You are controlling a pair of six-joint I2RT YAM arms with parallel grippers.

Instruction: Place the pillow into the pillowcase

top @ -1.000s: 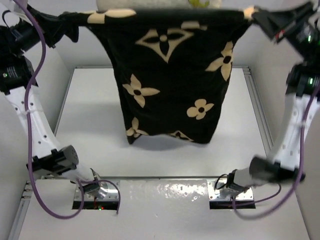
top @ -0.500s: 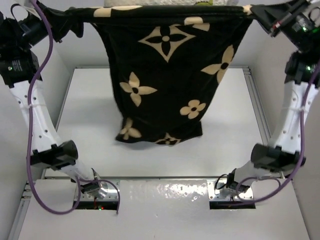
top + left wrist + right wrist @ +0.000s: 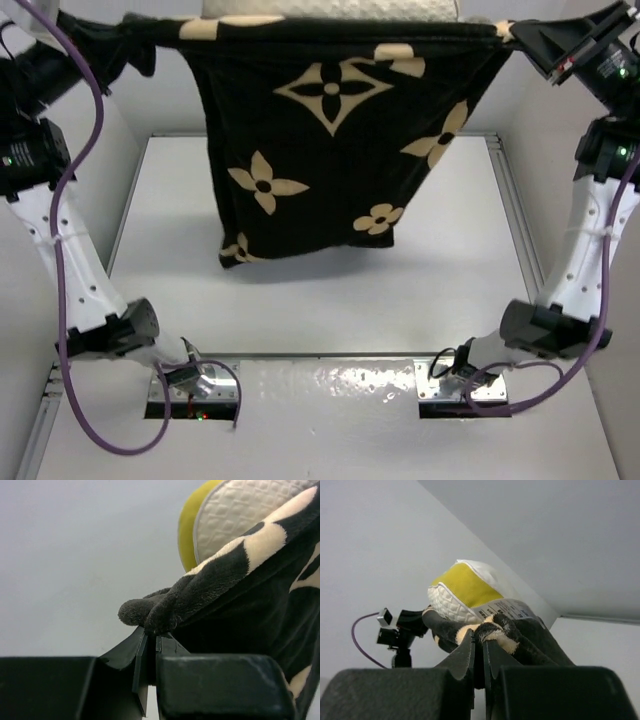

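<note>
The black pillowcase [image 3: 330, 150] with beige flowers hangs in the air, stretched between both arms at the top of the overhead view. Its lower end dangles above the white table. My left gripper [image 3: 128, 32] is shut on the case's left top corner [image 3: 150, 611]. My right gripper [image 3: 508, 32] is shut on the right top corner [image 3: 492, 630]. The white quilted pillow [image 3: 330, 8] pokes out of the case's upper mouth. Its yellow side band [image 3: 189, 525] and a label [image 3: 505, 611] show in the wrist views [image 3: 465, 587]. Most of the pillow is hidden inside the case.
The white table [image 3: 320, 310] lies below, with a raised rail on each side [image 3: 510, 200]. Both arm bases [image 3: 190, 385] sit at the near edge. Purple cables [image 3: 70, 200] loop along the left arm and by the right base.
The case's hanging lower end has swung left and risen, so the bundle looks shorter. Both arms shifted slightly while keeping their grips. More of the pillow's top shows.
</note>
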